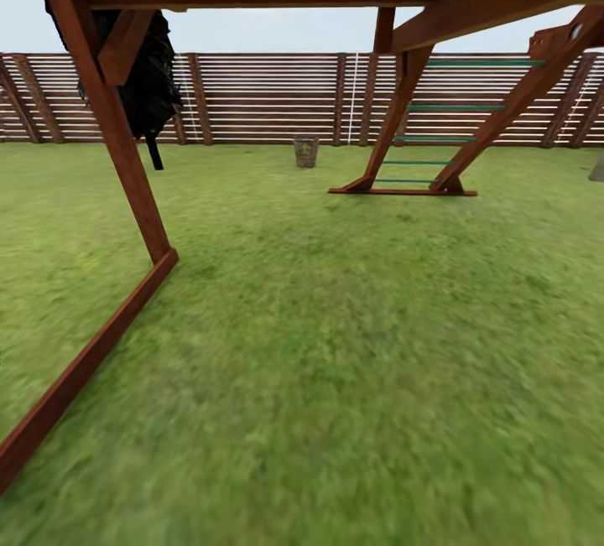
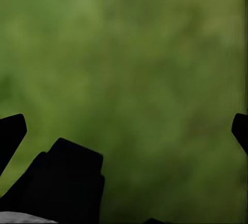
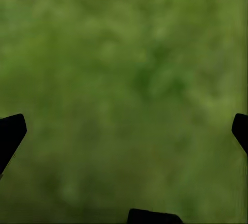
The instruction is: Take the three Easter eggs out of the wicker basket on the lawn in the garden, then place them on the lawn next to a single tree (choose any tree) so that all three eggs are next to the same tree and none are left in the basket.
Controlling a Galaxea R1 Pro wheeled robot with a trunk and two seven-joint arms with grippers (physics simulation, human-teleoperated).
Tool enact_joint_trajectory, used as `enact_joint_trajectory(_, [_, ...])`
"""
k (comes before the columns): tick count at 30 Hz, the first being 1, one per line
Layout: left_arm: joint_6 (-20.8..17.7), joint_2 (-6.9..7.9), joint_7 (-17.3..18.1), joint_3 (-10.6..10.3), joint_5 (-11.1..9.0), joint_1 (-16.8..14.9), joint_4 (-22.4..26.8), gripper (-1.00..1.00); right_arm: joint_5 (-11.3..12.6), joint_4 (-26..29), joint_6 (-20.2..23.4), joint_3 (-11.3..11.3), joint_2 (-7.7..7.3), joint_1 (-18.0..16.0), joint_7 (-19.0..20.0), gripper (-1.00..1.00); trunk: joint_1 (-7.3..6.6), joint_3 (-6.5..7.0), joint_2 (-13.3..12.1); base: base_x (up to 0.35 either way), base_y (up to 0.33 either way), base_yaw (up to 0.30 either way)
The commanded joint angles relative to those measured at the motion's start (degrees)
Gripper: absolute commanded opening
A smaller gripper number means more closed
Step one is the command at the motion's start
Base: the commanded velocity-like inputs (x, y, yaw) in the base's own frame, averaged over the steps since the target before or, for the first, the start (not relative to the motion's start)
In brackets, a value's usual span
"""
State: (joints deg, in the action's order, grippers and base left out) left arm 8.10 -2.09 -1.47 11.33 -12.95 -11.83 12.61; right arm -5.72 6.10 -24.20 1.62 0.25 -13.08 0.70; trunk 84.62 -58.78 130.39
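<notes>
The wicker basket [image 1: 306, 152] stands far ahead on the lawn [image 1: 335, 345], just in front of the garden's slatted fence [image 1: 268, 97]. It is too small and distant for the Easter eggs to be made out in it. In the left wrist view my left gripper [image 2: 129, 131] is open over blurred grass, its dark fingertips [image 2: 11, 131] wide apart with nothing between them. My right gripper [image 3: 129, 131] is also open over grass, with one fingertip [image 3: 10, 131] at each side of the picture and an empty gap between.
A reddish-brown wooden play frame spans overhead, with a slanted post and ground beam [image 1: 109, 311] at the left and a ladder with green rungs [image 1: 428, 143] at the right. A black tree [image 1: 151, 76] stands by the fence. A pale grey shape [image 1: 597, 169] sits at the right edge.
</notes>
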Motion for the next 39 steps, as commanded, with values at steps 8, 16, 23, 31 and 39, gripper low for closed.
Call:
enact_joint_trajectory(8, [0.16,-0.02,-0.11,0.10,-0.23,-0.03,-0.73,1.00,-0.26,0.16,0.18,0.07,0.13,-0.02,-0.08,1.00,0.02,-0.14,0.02,0.314,-0.102,0.046])
enact_joint_trajectory(16, [0.16,-0.03,-0.11,0.10,-0.23,-0.03,-0.72,1.00,-0.27,0.25,-0.05,0.13,-0.08,-0.02,0.00,1.00,0.02,-0.14,0.02,0.314,-0.102,0.000])
enact_joint_trajectory(23, [0.16,-0.05,-0.11,0.10,-0.23,-0.03,-0.72,1.00,-0.30,0.14,-0.05,0.14,0.01,-0.02,-0.06,1.00,0.02,-0.14,0.02,0.314,-0.102,0.176])
enact_joint_trajectory(31, [0.16,-0.04,-0.11,0.10,-0.23,-0.03,-0.74,1.00,-0.29,0.13,-0.05,0.14,-0.11,-0.02,-0.01,1.00,0.02,-0.14,0.02,0.314,-0.102,0.215])
enact_joint_trajectory(39, [0.16,-0.03,-0.11,0.10,-0.23,-0.03,-0.73,1.00,-0.30,0.11,-0.05,0.08,-0.25,-0.02,0.00,1.00,0.02,-0.14,0.02,0.314,-0.102,0.010])
